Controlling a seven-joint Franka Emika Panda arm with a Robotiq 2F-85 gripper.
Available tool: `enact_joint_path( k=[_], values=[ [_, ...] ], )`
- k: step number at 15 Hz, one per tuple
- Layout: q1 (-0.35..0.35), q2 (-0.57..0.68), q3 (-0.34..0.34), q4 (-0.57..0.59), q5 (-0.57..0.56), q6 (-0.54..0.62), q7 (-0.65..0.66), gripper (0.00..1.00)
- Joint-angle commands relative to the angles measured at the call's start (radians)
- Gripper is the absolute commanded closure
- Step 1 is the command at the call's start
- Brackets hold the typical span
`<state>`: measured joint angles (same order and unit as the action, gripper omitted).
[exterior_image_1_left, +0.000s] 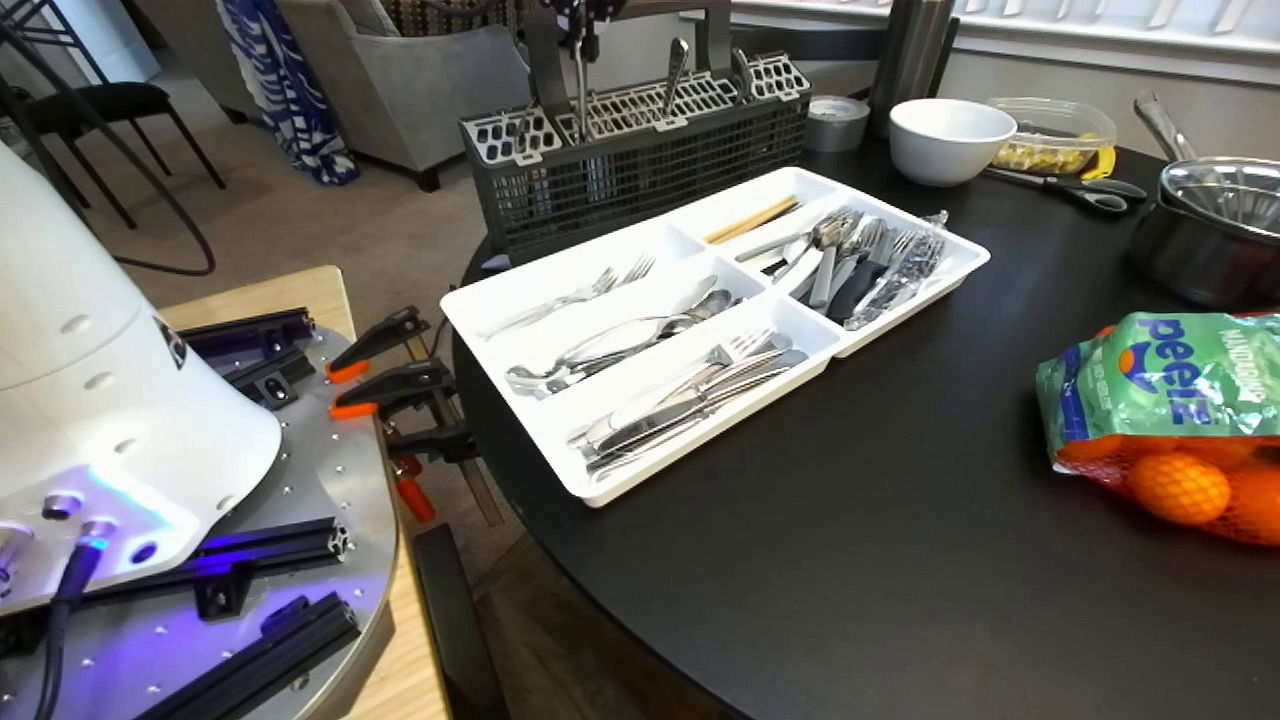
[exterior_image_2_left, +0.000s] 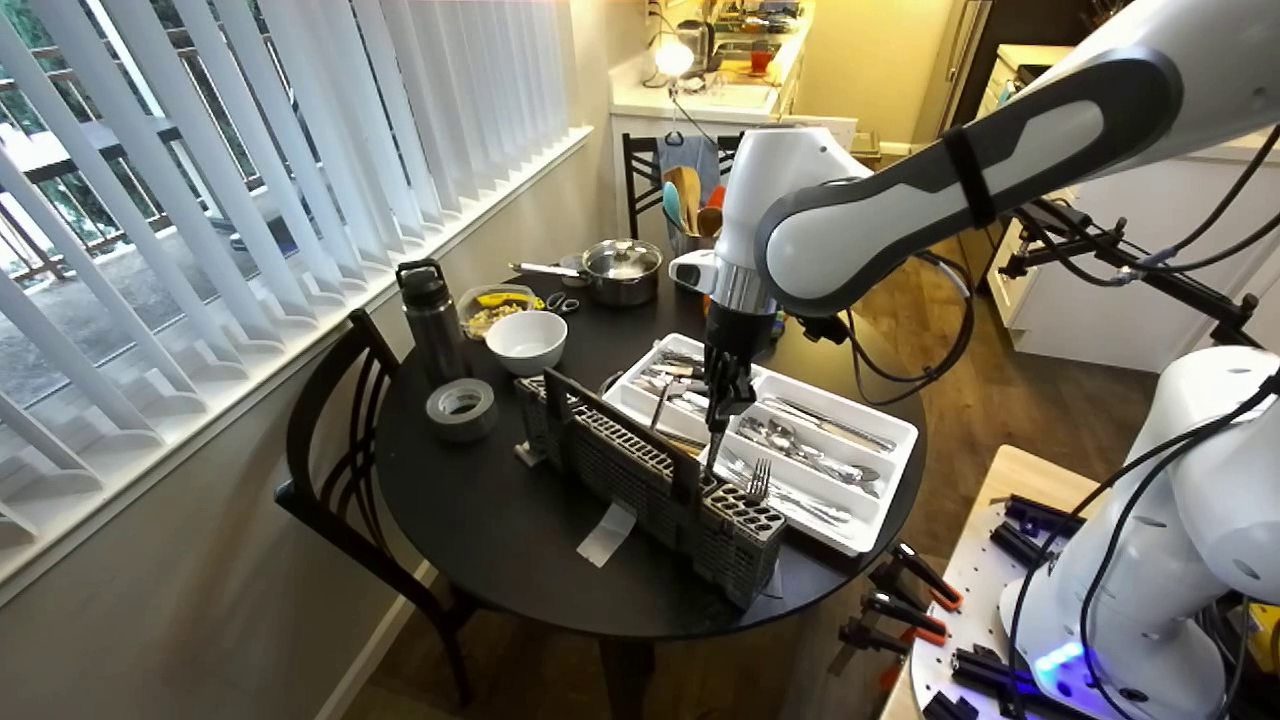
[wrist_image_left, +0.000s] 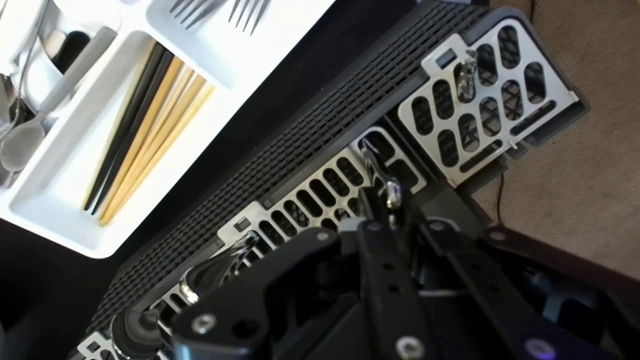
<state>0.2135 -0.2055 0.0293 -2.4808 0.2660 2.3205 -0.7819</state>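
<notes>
Jaws appear clamped on the utensil (wrist_image_left: 382, 175); any lift from the basket (exterior_image_1_left: 660, 165), near the tray (wrist_image_left: 62, 207), should run vertical.

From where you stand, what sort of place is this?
Probably a dining area in a home: there's a round black table, a gray armchair, and a kitchen counter in the background.
</notes>
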Motion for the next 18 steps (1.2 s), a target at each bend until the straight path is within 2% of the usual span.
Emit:
enact_joint_path(
  k=[1, 3, 9, 18],
  values=[
    [-0.007, -0.03, 0.017, -0.03, -0.016, 0.029, 0.01, 1.0],
    [-0.006, -0.05, 0.027, -0.037, -0.02, 0.017, 0.036, 0.97],
    [-0.005, -0.152, 0.066, -0.036, -0.105, -0.099, 0.305, 0.97],
    [0.002, -0.277, 0.092, -0.006, -0.183, -0.21, 0.474, 0.97]
  ],
)
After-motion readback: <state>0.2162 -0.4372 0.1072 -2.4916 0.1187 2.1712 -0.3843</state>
